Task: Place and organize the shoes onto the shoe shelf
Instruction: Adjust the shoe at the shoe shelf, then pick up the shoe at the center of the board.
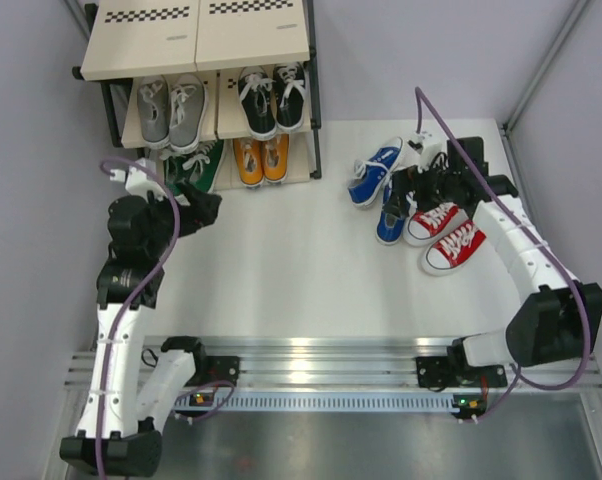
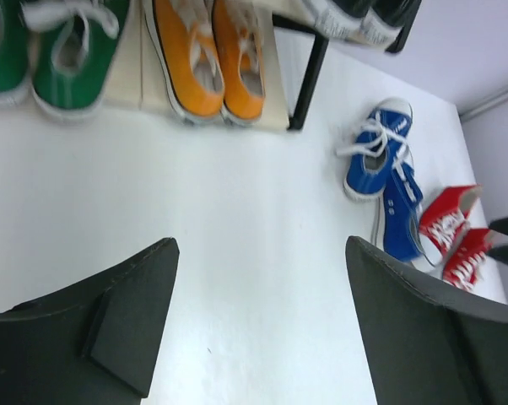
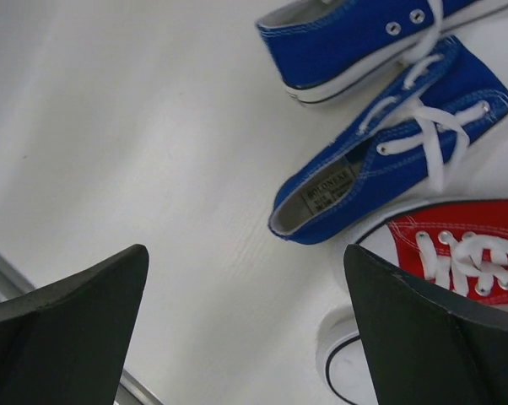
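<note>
Left gripper (image 2: 261, 253) jaws spread, empty, near shelf (image 1: 196, 45). Right gripper (image 3: 245, 257) jaws spread, empty, over 2 blue shoes (image 3: 381, 160); 2 red shoes (image 1: 456, 245) just beside.

White link shells and bulky black joints on the left arm (image 1: 116, 350) and right arm (image 1: 516, 240), a purple cable (image 1: 418, 105) along each, and broad matte-black wedge fingers (image 2: 119, 312) on the left hand (image 2: 260, 253) and right hand (image 3: 245, 257).
</note>
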Controlling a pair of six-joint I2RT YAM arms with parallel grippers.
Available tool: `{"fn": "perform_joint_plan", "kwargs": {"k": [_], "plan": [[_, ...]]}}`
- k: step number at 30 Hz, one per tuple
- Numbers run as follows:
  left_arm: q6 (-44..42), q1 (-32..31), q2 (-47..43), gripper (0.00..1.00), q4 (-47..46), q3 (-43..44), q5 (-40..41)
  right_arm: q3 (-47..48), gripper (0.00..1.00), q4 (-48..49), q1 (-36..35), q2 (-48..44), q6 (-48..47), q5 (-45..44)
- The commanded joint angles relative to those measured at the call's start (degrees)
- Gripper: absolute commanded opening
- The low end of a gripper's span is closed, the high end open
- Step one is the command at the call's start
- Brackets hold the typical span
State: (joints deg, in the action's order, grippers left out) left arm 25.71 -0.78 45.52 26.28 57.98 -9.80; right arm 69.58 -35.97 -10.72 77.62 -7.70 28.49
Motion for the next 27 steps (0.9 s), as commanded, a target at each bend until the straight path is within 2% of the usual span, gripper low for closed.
{"fn": "perform_joint_plan", "kwargs": {"k": [1,4,8,14,22,25,26,27], "plan": [[10.31,0.34,-4.81,0.85,1.23,-7.84,-6.45,1.87,0.99,1.61,1.58,3.05,7.35,-10.6],[16.19,0.34,-9.03,0.85,1.05,-14.88,-7.59,3.89,0.98,0.9,1.84,8.58,10.51,-14.07],[20.07,0.34,-11.68,0.85,0.26,-20.34,-9.71,5.99,0.85,3.0,1.93,16.13,9.9,-14.69],[21.74,0.34,-10.28,0.84,0.0,-23.08,-14.71,10.48,0.73,3.09,1.76,24.67,8.76,-17.5],[25.26,0.34,-9.4,0.84,-4.13,-26.07,-17.44,12.51,0.63,5.46,-0.26,31.18,8.93,-21.28],[26.14,0.34,-8.52,0.84,-4.84,-26.51,-18.32,12.86,0.56,5.73,-1.14,32.68,9.11,-23.03],[26.84,0.34,-8.43,0.84,-5.36,-26.77,-18.76,12.86,0.47,5.64,-1.23,33.03,9.28,-23.22],[27.28,0.34,-8.43,0.84,-5.71,-27.04,-19.02,12.77,0.42,5.64,-1.23,32.94,9.29,-23.39]]}}
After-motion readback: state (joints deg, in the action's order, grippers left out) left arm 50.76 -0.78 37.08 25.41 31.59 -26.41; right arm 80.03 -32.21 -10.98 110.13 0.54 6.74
